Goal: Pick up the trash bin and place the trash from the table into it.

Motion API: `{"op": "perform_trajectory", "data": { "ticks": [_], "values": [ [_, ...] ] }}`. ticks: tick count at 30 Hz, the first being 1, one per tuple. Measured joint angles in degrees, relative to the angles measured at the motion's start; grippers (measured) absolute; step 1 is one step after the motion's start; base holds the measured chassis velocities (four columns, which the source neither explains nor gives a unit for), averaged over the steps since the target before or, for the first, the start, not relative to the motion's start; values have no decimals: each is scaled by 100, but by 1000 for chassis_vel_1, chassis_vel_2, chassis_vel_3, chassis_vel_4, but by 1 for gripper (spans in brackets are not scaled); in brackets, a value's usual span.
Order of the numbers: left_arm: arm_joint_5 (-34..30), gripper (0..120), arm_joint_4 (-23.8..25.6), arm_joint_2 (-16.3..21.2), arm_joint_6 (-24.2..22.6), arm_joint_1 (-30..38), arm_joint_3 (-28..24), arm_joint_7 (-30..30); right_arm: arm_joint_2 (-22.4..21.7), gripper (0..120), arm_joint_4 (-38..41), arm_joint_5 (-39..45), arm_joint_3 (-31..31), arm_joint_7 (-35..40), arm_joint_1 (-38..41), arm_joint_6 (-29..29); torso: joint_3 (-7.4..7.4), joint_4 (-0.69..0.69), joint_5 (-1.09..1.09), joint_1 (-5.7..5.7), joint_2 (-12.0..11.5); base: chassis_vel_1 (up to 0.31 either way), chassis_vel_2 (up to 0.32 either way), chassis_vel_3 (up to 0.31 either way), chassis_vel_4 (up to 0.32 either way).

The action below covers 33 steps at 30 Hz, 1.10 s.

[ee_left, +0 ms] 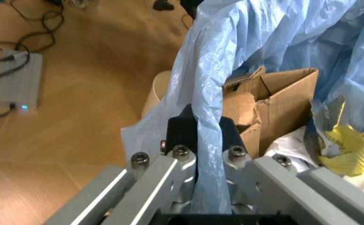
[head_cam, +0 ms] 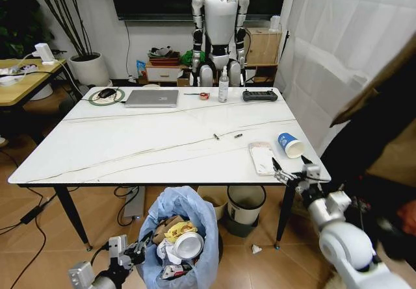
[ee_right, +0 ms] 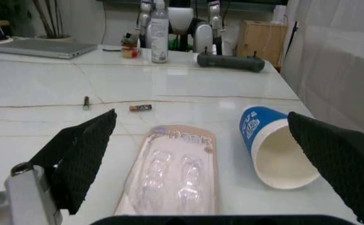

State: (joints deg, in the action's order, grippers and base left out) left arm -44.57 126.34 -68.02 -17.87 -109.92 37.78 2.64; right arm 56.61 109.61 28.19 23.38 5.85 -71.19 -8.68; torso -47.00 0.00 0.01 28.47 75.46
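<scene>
Trash bin point(head_cam: 179, 237) hangs below the near edge of the table point(head_cam: 130, 146), held by the left gripper point(head_cam: 133, 250), whose jaws are clenched on a fold of its blue liner point(ee_left: 210, 140) at the bin's left rim. Cardboard point(ee_left: 276, 103), a yellow wrapper point(ee_left: 341, 145) and a white bowl already lie inside. Clearing the table seems to be the step in hand: a blister pack point(head_cam: 262, 157) and a blue paper cup point(head_cam: 290, 145) lie at the near right corner, with two small batteries point(ee_right: 140, 108) farther in. The right gripper point(head_cam: 290, 172) hovers at that corner with jaws spread wide, pack and cup lying just ahead between them, untouched. Next it likely needs to drop lower and close on one item.
</scene>
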Motion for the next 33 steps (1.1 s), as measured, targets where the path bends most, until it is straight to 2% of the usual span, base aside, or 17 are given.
{"op": "perform_trajectory", "data": {
  "ticks": [7, 13, 19, 29, 30, 32, 33],
  "values": [
    [-1, 0, 67, -26, -12, -13, 152, -7, -66, 100, -474, 238, -247, -42, 676, -237, 0, 1, 1, 0, 0, 0, 0, 0, 0],
    [-2, 0, 87, -101, -19, -35, 246, -9, -25, 100, -1077, 894, -449, -35, 1244, -437, 0, 0, -1, 0, 0, 0, 0, 0, 0],
    [-16, 0, 96, -106, -42, -5, 309, -29, 35, 100, -1635, 1346, -595, -43, 1557, -476, 0, -1, -1, 0, 0, 0, 0, 0, 0],
    [-34, 0, 106, -108, -56, 7, 354, -47, 103, 100, -2261, 1394, -631, -202, 1775, -349, 0, -1, 0, 0, 1, 0, 0, 0, 0],
    [-36, 0, 111, -112, -63, 16, 354, -55, 126, 90, -2414, 1364, -632, -264, 1845, -288, 0, -1, -1, 0, 1, 0, 0, 0, 0],
    [-37, 0, 120, -115, -64, 16, 356, -56, 138, 83, -2474, 1348, -634, -276, 1885, -258, 0, -1, 0, 0, 1, 0, 0, 0, 0],
    [-37, 0, 120, -115, -64, 16, 356, -56, 138, 83, -2474, 1348, -634, -276, 1885, -258, 0, -1, 0, 0, 1, 0, 0, 0, 0]
  ]
}}
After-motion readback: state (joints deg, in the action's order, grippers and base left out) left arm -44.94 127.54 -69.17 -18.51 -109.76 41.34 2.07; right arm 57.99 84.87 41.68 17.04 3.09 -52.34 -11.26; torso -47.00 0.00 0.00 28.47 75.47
